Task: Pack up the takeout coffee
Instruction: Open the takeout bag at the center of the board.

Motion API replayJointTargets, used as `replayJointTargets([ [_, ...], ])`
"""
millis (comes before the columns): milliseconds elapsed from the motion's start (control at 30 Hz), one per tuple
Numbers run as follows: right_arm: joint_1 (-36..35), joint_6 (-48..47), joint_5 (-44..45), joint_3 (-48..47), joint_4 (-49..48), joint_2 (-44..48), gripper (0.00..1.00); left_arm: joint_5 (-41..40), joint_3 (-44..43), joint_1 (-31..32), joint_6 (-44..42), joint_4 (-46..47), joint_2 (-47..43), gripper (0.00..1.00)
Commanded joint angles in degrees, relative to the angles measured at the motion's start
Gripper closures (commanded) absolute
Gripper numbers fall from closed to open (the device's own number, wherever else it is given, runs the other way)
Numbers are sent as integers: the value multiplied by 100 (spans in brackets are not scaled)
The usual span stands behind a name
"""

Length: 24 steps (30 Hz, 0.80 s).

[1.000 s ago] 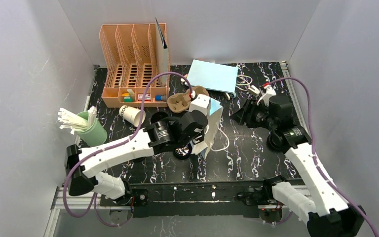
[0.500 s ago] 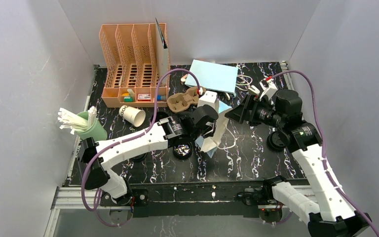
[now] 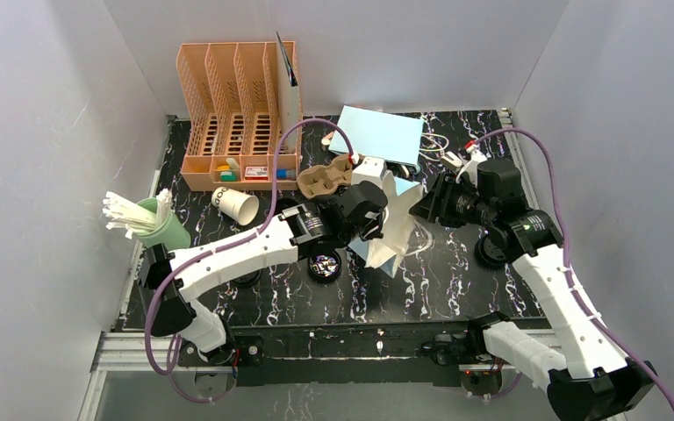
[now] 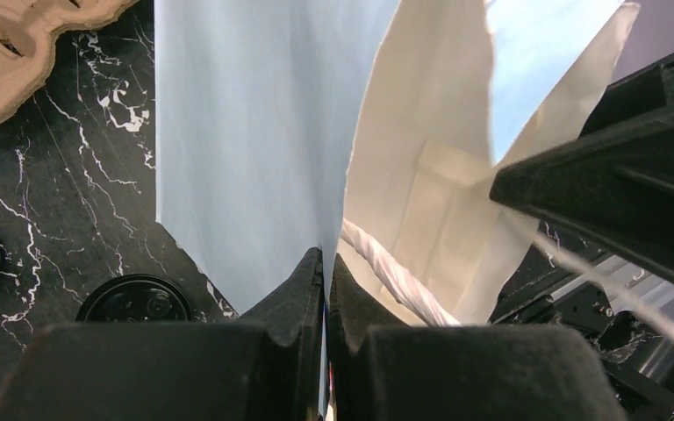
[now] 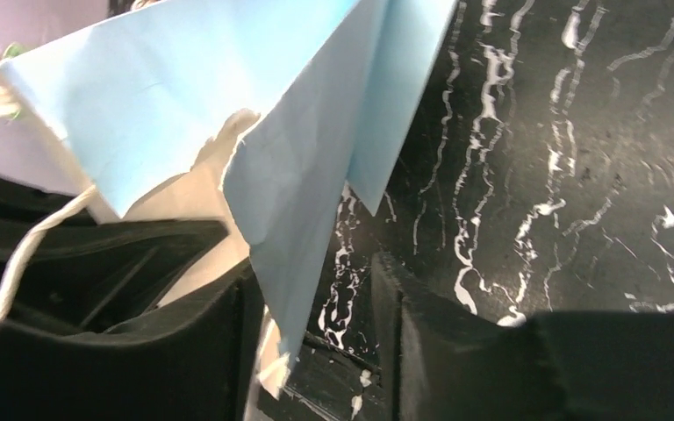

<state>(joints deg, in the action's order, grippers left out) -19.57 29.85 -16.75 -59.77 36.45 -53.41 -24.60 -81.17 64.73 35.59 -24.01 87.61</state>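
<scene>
Left gripper (image 4: pixel 325 263): jaws shut tight on the light-blue paper bag (image 4: pixel 228 132) wall. Right gripper (image 5: pixel 311 276): jaws apart, straddling the opposite edge. Clamp there, then spread the mouth slowly to avoid tearing. A lidded coffee cup (image 4: pixel 134 300) sits outside, just beside the bag.
</scene>
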Motion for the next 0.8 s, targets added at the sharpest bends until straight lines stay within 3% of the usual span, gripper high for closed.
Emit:
replayJointTargets([
  [0, -21, -206, 895, -120, 302, 28, 50, -194, -294, -39, 18, -58, -134, 100],
  [400, -38, 128, 93, 285, -305, -144, 50, 36, -127, -48, 135, 198, -409, 100],
  [633, -125, 107, 551, 288, -222, -301, 53, 80, -127, -98, 133, 300, -687, 100],
  [700, -131, 118, 612, 284, -239, -293, 55, 63, -101, -130, 121, 297, -779, 100],
  [767, -126, 91, 799, 235, -152, -301, 68, -20, -63, -136, 86, 285, -857, 100],
])
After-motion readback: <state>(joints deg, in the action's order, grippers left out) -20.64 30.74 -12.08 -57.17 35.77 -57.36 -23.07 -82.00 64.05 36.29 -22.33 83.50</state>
